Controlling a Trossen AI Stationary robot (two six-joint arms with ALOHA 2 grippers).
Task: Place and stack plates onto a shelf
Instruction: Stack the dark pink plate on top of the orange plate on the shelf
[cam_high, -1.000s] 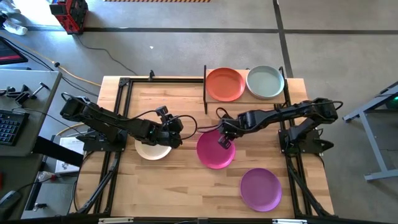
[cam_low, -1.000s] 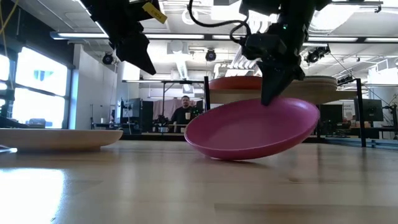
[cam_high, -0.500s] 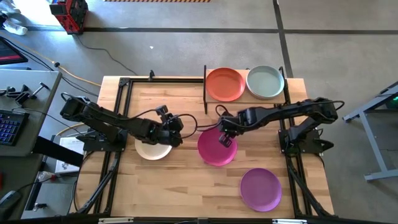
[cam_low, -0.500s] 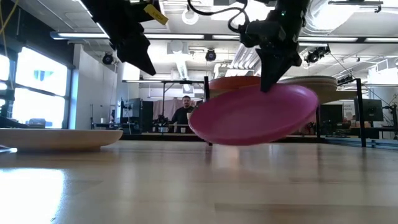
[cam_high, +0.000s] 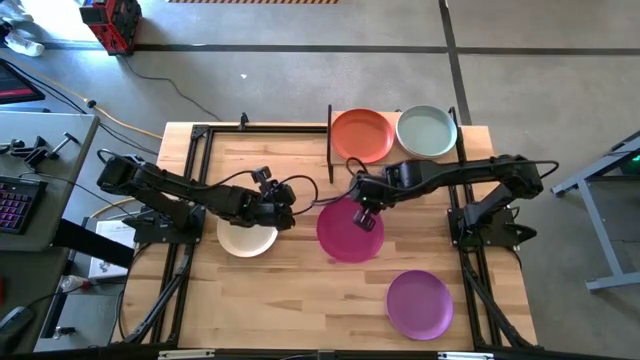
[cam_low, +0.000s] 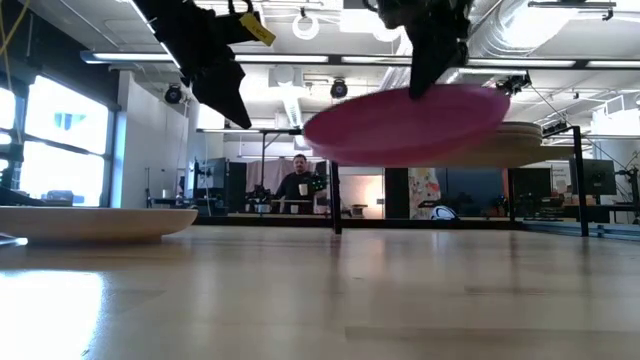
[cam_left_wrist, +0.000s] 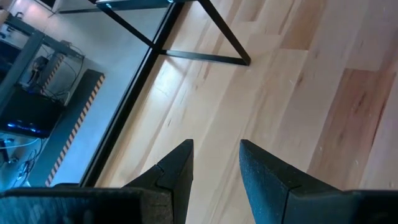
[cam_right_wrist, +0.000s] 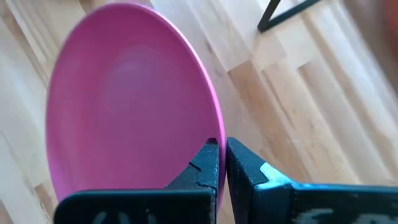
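Carrying step: right gripper (cam_high: 366, 217), clamped on the rim of the magenta plate (cam_high: 347, 237), holds it clear of the desk (cam_high: 290, 290), near the shelf (cam_high: 470, 140). Next, swing it far over the orange plate (cam_high: 362, 135) or green plate (cam_high: 427, 131), then lower. Left gripper (cam_left_wrist: 216, 163), fingers apart, waits above the cream plate (cam_high: 244, 240).

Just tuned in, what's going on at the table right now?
The right gripper is shut on the rim of the magenta plate and holds it clear of the tabletop. The orange-red plate and pale green plate sit on the shelf. The left gripper hangs open over the cream plate; a purple plate waits on the table.
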